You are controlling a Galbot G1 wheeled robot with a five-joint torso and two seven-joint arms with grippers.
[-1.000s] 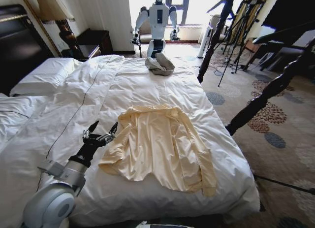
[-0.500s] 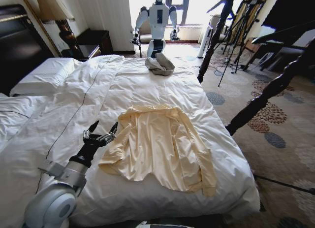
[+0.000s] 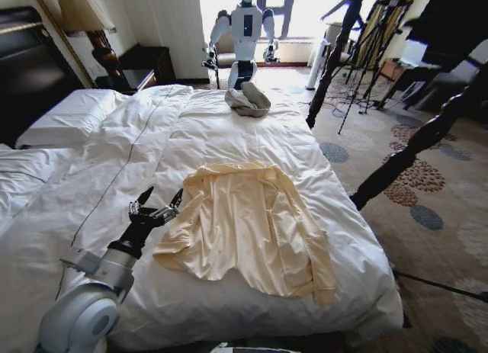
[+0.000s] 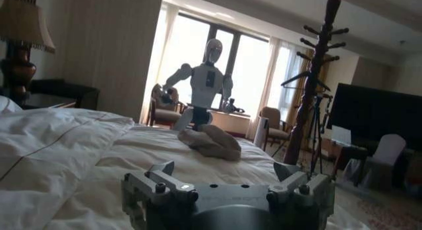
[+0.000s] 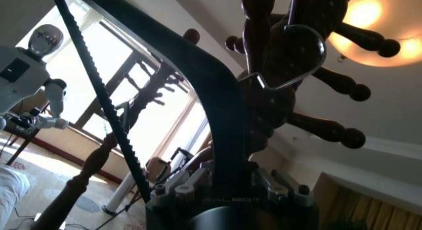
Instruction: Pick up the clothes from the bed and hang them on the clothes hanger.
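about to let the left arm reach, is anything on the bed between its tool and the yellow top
Nothing visible. The left tool sits open over bare white duvet of the bed, right beside the left sleeve edge of the clothes. The grey cloth bundle lies far off, near the bed's far edge.

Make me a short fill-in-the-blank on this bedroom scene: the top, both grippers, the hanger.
1. The cream-yellow top lies spread flat on the ____.
2. The left gripper is poised beside the top with its fingers ____.
3. The right gripper is shut on the black ____.
4. The grey-beige bundle sits at the bed's far edge, in front of a white ____.

Missing words: bed; open; hanger; robot
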